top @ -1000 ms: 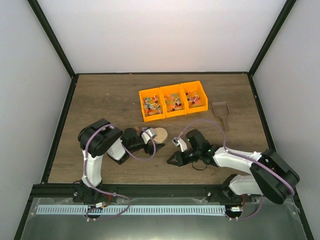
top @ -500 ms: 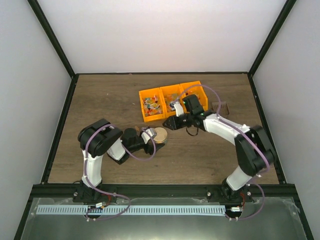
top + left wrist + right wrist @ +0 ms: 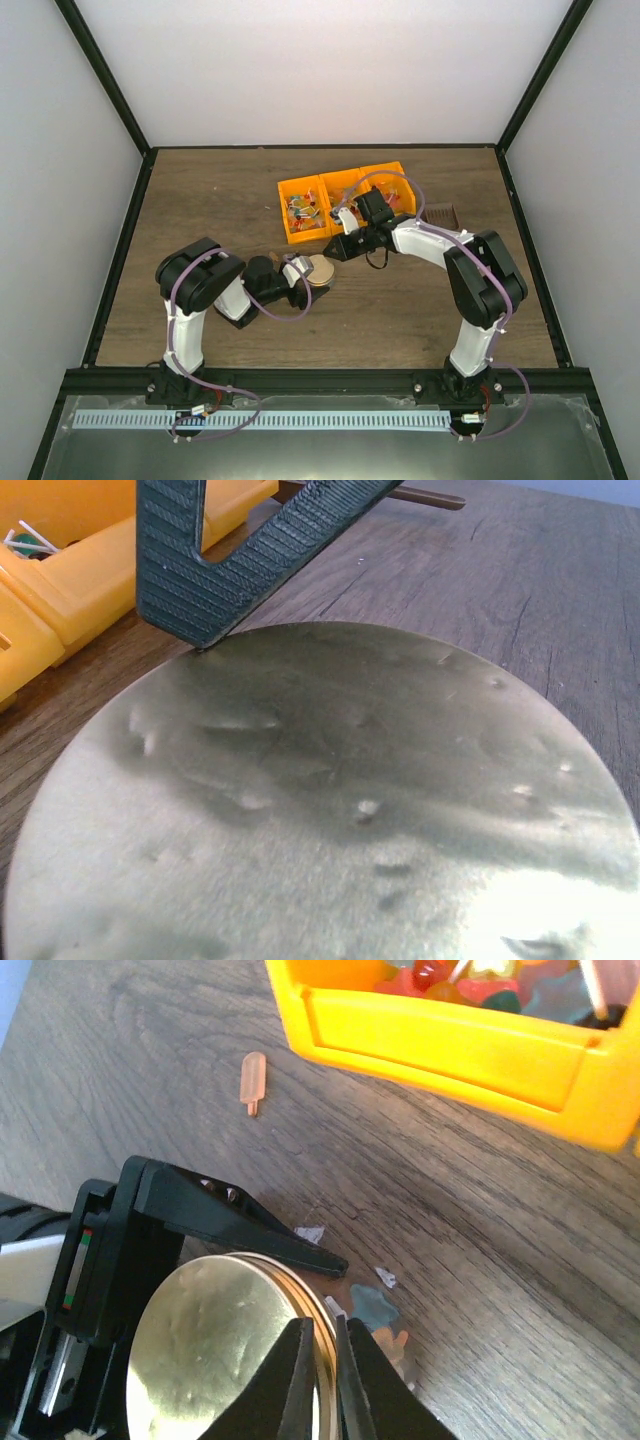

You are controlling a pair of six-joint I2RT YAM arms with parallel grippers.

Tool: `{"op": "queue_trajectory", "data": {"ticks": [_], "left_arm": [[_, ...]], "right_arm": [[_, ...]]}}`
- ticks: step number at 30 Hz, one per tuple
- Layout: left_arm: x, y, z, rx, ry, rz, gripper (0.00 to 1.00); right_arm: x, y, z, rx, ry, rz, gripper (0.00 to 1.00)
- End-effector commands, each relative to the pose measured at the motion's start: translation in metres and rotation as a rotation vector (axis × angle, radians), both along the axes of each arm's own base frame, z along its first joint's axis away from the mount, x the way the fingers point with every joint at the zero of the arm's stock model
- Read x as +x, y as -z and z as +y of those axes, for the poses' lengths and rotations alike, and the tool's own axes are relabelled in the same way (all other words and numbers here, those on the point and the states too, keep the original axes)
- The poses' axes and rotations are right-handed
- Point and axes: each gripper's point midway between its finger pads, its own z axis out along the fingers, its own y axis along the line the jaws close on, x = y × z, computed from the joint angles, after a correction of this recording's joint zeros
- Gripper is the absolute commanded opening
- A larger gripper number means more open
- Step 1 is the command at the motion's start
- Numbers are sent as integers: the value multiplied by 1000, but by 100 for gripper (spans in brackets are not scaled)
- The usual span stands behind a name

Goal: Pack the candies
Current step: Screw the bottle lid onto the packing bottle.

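Your left gripper (image 3: 312,278) clasped the round brass-coloured metal lid (image 3: 215,1350). Your right gripper (image 3: 322,1328), fingers nearly together, hovered over its rim, near the small wrapped candies (image 3: 432,976) in the orange plastic bin (image 3: 450,1055).

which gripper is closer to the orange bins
Right. The right gripper is just in front of the bins, at the far edge of the lid. The left gripper is across the lid, farther from the bins.
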Motion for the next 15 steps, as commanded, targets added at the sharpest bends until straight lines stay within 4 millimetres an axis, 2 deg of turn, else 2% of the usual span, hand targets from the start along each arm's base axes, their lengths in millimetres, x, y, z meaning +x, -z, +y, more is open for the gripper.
{"op": "queue_trajectory", "data": {"ticks": [1,3,7,15], "left_arm": [[-15,41,13,89,-21,169,84],[-14,41,13,86,-24,171,84],[-14,41,13,83,-22,172,84],[-13,42,14,85,-30,176,84]], "right_arm": [[-7,2,5,14,-29,11,5],[-12,4,4,20,-34,24,1],[-30,10,4,46,-72,67,1],[-68,26,-9,67,-82,146,1]]}}
